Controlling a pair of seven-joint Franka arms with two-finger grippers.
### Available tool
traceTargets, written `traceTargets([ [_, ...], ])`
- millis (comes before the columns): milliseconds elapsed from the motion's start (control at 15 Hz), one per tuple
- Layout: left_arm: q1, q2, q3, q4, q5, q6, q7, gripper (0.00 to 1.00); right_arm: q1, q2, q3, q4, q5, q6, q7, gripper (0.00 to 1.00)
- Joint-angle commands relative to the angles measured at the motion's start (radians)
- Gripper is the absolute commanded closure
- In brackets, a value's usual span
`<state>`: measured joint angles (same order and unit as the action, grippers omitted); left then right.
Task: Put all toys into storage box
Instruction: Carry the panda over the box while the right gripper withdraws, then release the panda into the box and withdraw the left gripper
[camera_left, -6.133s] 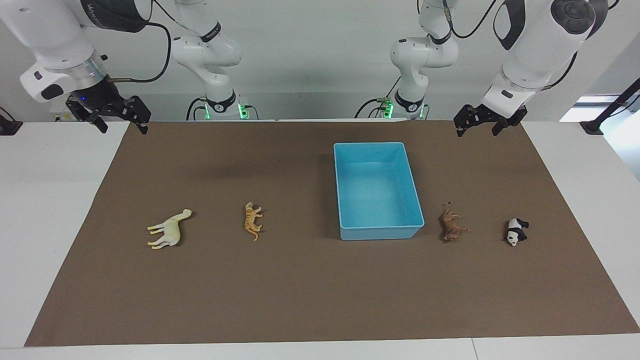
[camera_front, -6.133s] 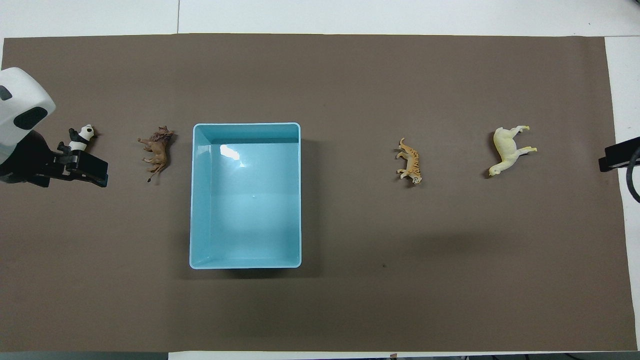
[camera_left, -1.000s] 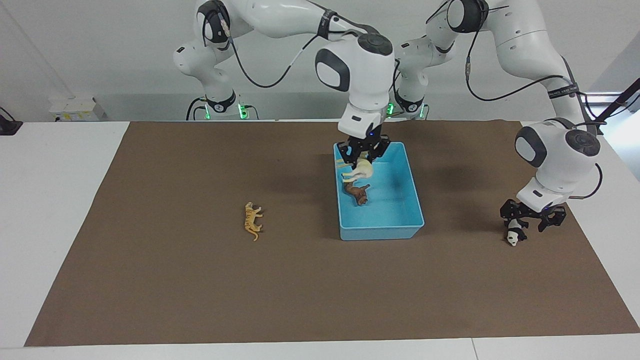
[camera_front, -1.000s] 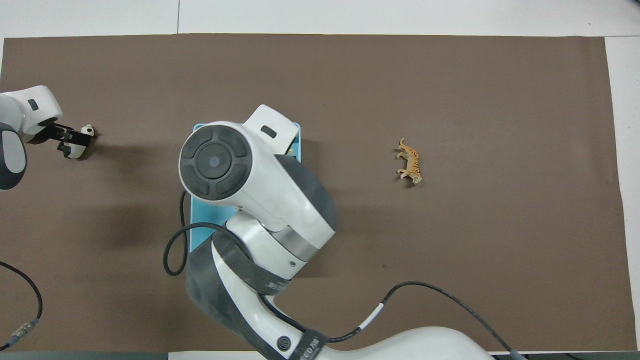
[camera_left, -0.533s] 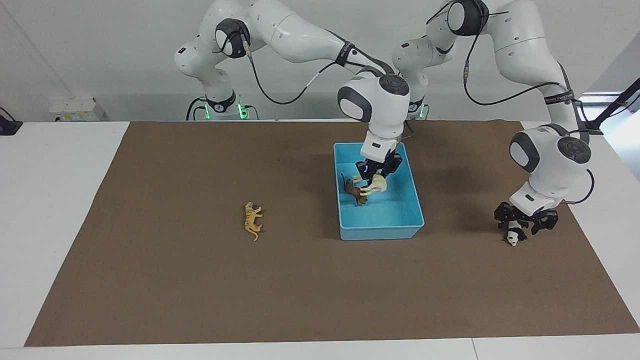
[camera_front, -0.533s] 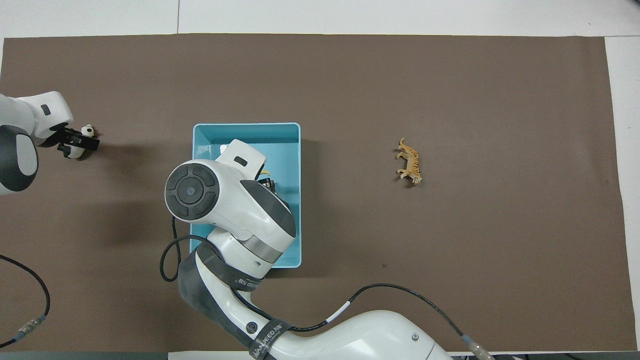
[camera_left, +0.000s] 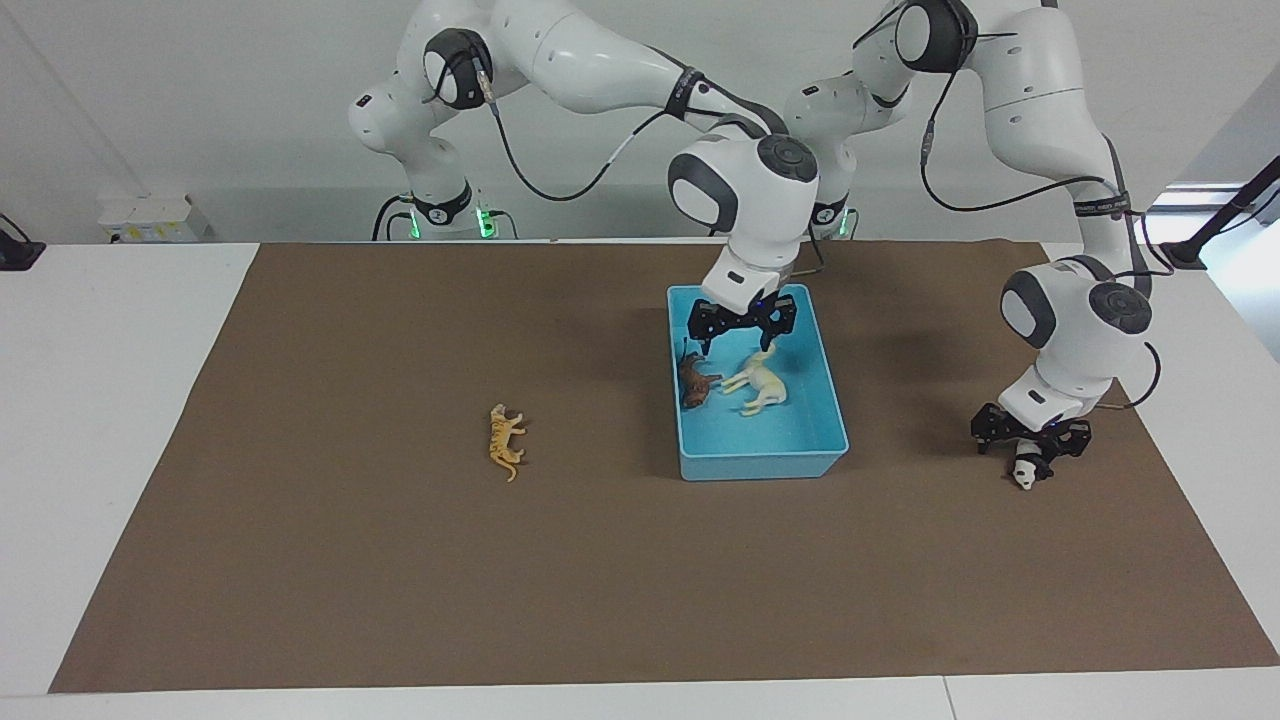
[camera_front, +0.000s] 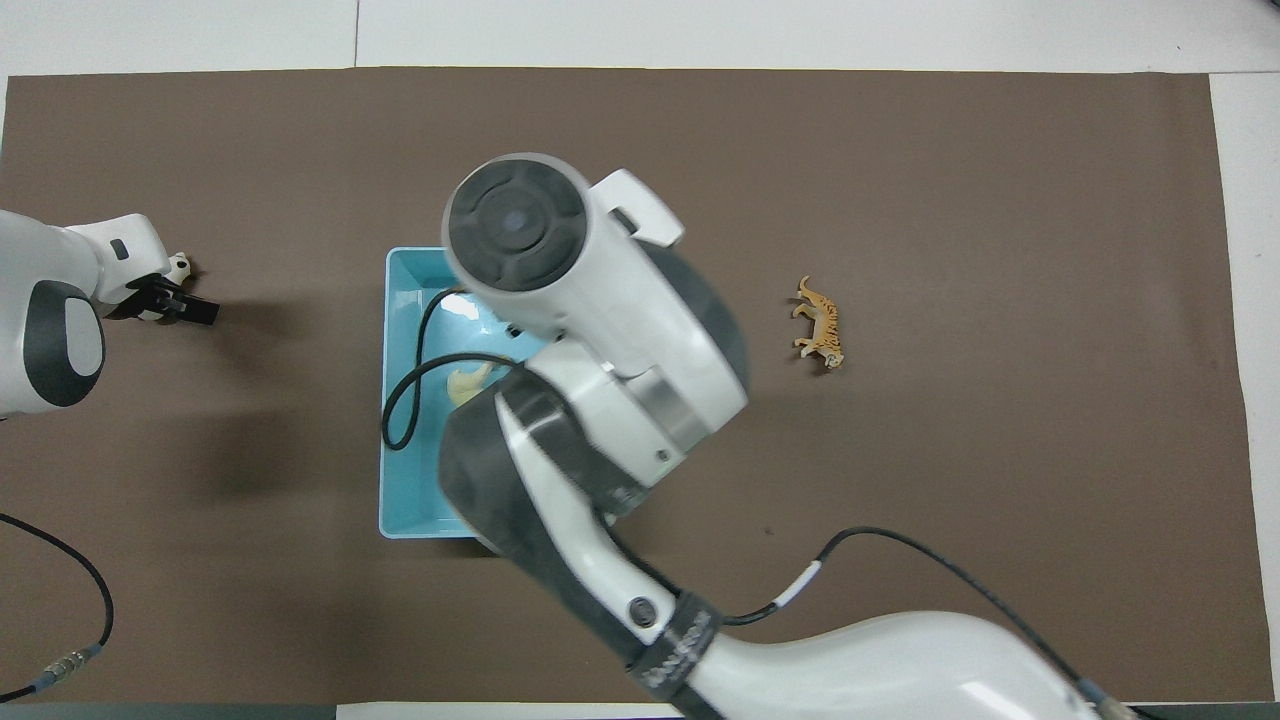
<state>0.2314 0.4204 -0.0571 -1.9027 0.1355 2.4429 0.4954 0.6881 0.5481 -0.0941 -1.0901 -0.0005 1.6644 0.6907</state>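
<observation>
The light blue storage box (camera_left: 760, 465) stands in the middle of the brown mat. Inside it lie the brown lion (camera_left: 693, 380) and the cream-yellow long-necked animal (camera_left: 757, 385), side by side. My right gripper (camera_left: 742, 335) hangs open and empty just above them, over the box. The orange tiger (camera_left: 505, 440) lies on the mat toward the right arm's end. My left gripper (camera_left: 1030, 443) is down over the black-and-white panda (camera_left: 1025, 473), which sits on the mat toward the left arm's end; its fingers look open on either side of the panda.
In the overhead view the right arm covers most of the box (camera_front: 400, 400); the cream animal (camera_front: 465, 385), the tiger (camera_front: 820, 325) and the panda's head (camera_front: 178, 267) show. White table surrounds the brown mat (camera_left: 300, 560).
The right gripper let go of the cream-yellow animal, which now lies in the box beside the lion, and rose a little. The left gripper sank lower over the panda.
</observation>
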Motion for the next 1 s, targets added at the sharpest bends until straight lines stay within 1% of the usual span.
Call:
traceTargets([
  [0, 0.003, -0.018, 0.009, -0.036, 0.016, 0.021, -0.008, 0.97, -0.120, -0.046, 0.016, -0.066, 0.016, -0.038, -0.161, 0.00],
  [67, -0.004, -0.018, 0.025, -0.029, 0.015, 0.015, -0.009, 1.00, -0.163, -0.074, 0.016, -0.130, 0.016, -0.022, -0.201, 0.00],
  [133, -0.009, -0.015, 0.025, -0.001, 0.013, -0.019, -0.026, 1.00, -0.203, -0.104, 0.016, -0.207, 0.014, 0.023, -0.236, 0.00],
  [200, -0.023, -0.008, 0.023, 0.054, 0.013, -0.083, -0.069, 1.00, -0.226, -0.132, 0.016, -0.288, 0.016, 0.081, -0.279, 0.00],
  [333, -0.098, 0.006, 0.022, 0.202, 0.006, -0.278, -0.199, 1.00, -0.280, -0.195, 0.016, -0.472, 0.017, 0.239, -0.336, 0.00],
  [467, -0.176, -0.012, 0.017, 0.293, -0.031, -0.451, -0.385, 1.00, -0.309, -0.243, 0.016, -0.630, 0.017, 0.380, -0.405, 0.00],
  [533, -0.214, -0.058, 0.013, 0.300, -0.069, -0.526, -0.479, 1.00, -0.315, -0.250, 0.016, -0.693, 0.017, 0.446, -0.421, 0.00],
  [600, -0.263, -0.111, 0.013, 0.291, -0.117, -0.586, -0.582, 1.00, -0.317, -0.247, 0.016, -0.735, 0.017, 0.496, -0.425, 0.00],
  [667, -0.333, -0.150, 0.013, 0.274, -0.138, -0.641, -0.700, 1.00, -0.317, -0.238, 0.016, -0.770, 0.017, 0.543, -0.436, 0.00],
  [800, -0.494, -0.170, 0.011, 0.260, -0.143, -0.670, -0.973, 1.00, -0.326, -0.226, 0.016, -0.839, 0.017, 0.647, -0.483, 0.00],
  [933, -0.611, -0.210, 0.013, 0.170, -0.145, -0.632, -1.127, 1.00, -0.334, -0.218, 0.016, -0.884, 0.017, 0.705, -0.508, 0.00],
])
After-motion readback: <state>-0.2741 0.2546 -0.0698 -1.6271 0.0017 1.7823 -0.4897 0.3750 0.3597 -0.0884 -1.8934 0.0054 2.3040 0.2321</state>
